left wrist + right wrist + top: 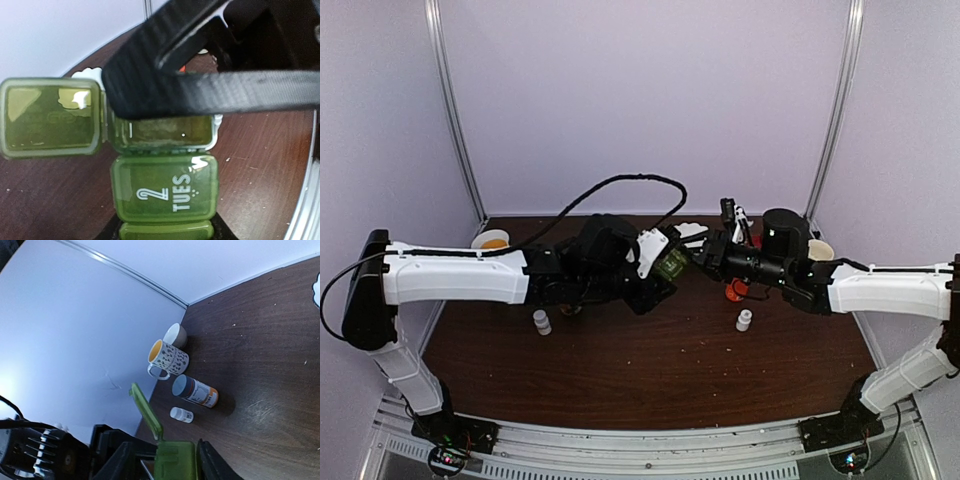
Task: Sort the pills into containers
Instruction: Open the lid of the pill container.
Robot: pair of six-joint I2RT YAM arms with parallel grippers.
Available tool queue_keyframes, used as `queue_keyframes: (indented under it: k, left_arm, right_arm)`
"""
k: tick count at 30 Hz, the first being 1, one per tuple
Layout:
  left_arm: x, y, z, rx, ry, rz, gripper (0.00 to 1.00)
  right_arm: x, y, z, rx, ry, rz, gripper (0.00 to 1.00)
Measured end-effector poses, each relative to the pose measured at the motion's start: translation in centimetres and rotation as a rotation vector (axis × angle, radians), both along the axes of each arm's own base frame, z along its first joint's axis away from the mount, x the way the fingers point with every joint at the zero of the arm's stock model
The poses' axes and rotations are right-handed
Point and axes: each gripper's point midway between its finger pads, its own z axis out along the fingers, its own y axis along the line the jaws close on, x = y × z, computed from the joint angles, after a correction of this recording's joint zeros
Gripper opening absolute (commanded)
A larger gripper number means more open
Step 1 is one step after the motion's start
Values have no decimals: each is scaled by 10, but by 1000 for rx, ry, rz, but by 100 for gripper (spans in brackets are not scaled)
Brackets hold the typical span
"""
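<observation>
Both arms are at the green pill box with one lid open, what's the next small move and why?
Probably ease the right gripper back off the green pill box. The left gripper flanks the box on both sides, while a right finger lies across the open cell, covering it. Clearing it would likely free the cell for filling.

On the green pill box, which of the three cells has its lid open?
The end cell of the pill box, next to the TUES cell: its lid is swung out sideways. The TUES cell and the third cell are shut.
</observation>
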Motion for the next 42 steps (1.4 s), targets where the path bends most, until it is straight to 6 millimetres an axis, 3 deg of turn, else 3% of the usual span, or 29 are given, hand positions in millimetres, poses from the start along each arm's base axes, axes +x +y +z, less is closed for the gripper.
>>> queue_keyframes:
  k: [9, 13, 17, 22, 27, 35, 42]
  left_arm:
    - [-2, -5, 2, -192, 196, -128, 30]
    - [4, 5, 4, -337, 329, -175, 30]
    - [1, 4, 23, -454, 405, -246, 30]
    - [-21, -6, 61, -589, 454, -395, 30]
    - [-37, -7, 86, -676, 480, -498, 30]
    - [-46, -5, 101, -716, 495, -558, 30]
    - [-47, -5, 101, -717, 502, -564, 29]
  right_arm:
    - [-16, -7, -2, 53, -74, 39, 92]
    - [-32, -17, 13, 103, -178, 65, 99]
    - [-46, -19, 24, 127, -271, 111, 100]
    - [-49, -17, 31, 138, -326, 136, 99]
    - [-47, -9, 31, 157, -335, 165, 89]
    - [-49, 2, 50, 234, -379, 220, 94]
    - [-52, 4, 60, 274, -405, 239, 92]
